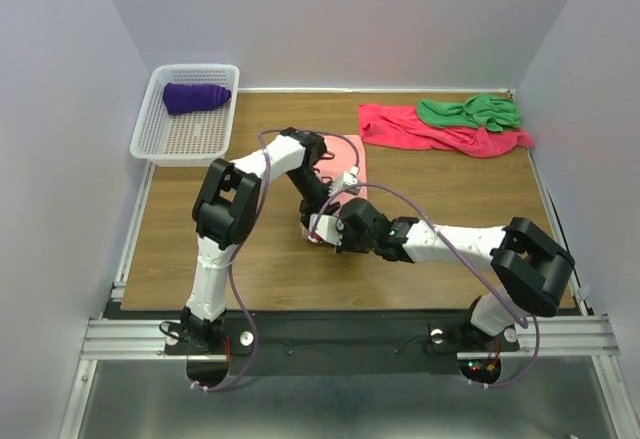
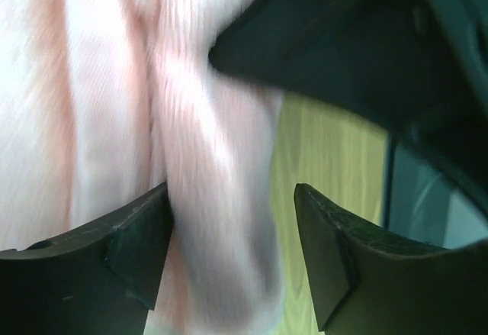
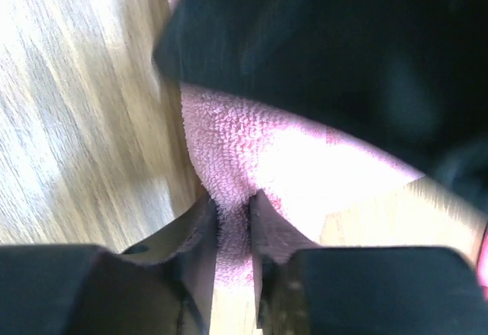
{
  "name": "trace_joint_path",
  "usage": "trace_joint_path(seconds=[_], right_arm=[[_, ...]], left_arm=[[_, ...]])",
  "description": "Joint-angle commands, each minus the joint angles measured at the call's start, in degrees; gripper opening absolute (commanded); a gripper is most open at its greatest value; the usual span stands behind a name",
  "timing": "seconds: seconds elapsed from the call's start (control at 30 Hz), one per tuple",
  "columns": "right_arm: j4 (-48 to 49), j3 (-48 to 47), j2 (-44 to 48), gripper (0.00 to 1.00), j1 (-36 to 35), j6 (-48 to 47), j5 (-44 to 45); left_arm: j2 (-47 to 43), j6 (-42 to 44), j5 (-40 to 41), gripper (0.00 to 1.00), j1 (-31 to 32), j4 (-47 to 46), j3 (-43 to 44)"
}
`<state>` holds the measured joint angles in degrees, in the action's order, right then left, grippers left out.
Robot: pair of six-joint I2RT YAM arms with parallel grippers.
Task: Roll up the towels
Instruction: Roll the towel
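Observation:
The salmon-pink towel (image 1: 351, 159) lies on the wooden table, mostly hidden under both grippers. My right gripper (image 3: 232, 213) is shut on a pinched fold of its near edge (image 3: 252, 144). My left gripper (image 2: 232, 228) stands open over a thick fold of the same towel (image 2: 206, 159). The fold rests against the left finger (image 2: 137, 251), with a gap to the right one. In the top view the left gripper (image 1: 332, 197) and the right gripper (image 1: 320, 231) meet mid-table. A purple rolled towel (image 1: 195, 97) lies in the basket. The crimson towel (image 1: 440, 131) and green towel (image 1: 470, 111) are heaped at the back right.
A white mesh basket (image 1: 170, 144) stands at the table's back left corner. Bare wood (image 1: 270, 259) shows in front of the grippers and to the left. White walls close in the table on three sides.

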<state>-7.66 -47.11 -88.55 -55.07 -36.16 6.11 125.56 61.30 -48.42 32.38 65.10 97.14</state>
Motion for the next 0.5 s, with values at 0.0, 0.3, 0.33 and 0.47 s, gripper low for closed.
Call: trace_joint_path(seconds=[0.0,0.3,0.33,0.47], right_arm=[[-5.17,-2.01,1.19,0.18,1.98,0.92,-5.76],[-12.37,-8.34,-0.74,0.04,6.98,3.02,-17.08],[-14.55,-9.65,-1.87,0.04,7.95,4.07,-20.58],[-19.57,-14.58,-4.43,0.04,11.47,5.92,-28.40]], left_arm=[[-8.47,1.37,8.69,0.76,-5.21,-1.03,-2.48],[-18.23,2.07,3.44,0.87,-18.21,-1.82,-3.18],[-21.11,1.38,1.68,0.91,-22.06,-4.34,-4.06],[-32.02,-5.74,-2.64,0.95,-28.59,-18.40,-13.54]])
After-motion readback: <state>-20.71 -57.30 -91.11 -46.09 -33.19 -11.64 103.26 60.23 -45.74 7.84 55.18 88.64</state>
